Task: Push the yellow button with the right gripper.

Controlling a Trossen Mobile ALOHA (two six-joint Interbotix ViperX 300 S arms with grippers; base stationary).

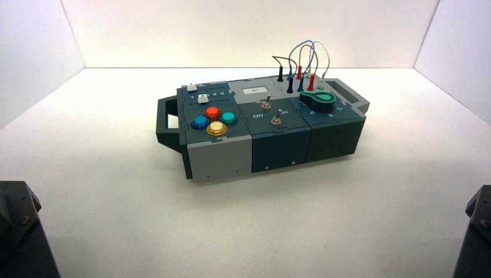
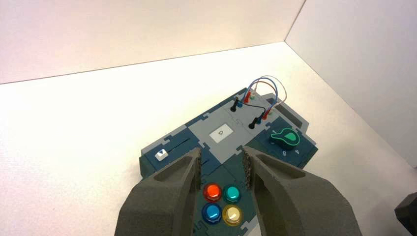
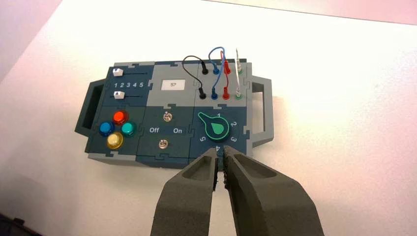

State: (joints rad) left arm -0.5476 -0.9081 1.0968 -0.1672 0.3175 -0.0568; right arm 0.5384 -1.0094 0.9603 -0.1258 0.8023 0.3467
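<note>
White walls close in a pale worktop (image 1: 116, 220), and the box (image 1: 260, 124) stands on it turned a little askew. On its top, the four coloured buttons cluster at the end near the handle; the yellow button (image 3: 114, 141) is the one nearest the front edge, with the blue button (image 3: 105, 129) at about 10 o'clock from it, the teal button (image 3: 128, 129) at about 2 o'clock and the red button (image 3: 119, 117) at 12, as the right wrist view shows them.

The right gripper (image 3: 220, 156) hovers short of the box with its fingers (image 3: 196, 169) clenched to a near point, grasping nothing, their tips in line with the green knob (image 3: 215, 129). From those tips the yellow button lies well apart, at about 9 o'clock, across the toggle switches (image 3: 163, 130). The left gripper (image 2: 223, 157) waits above the buttons' end with its fingers only partly open, nothing between them.

Likely trouble: the buttons sit close together, so a tip coming in off line could press the teal or blue one instead. A low sideways sweep might catch a toggle, and a slanted push could shove the box rather than sink the dome
</note>
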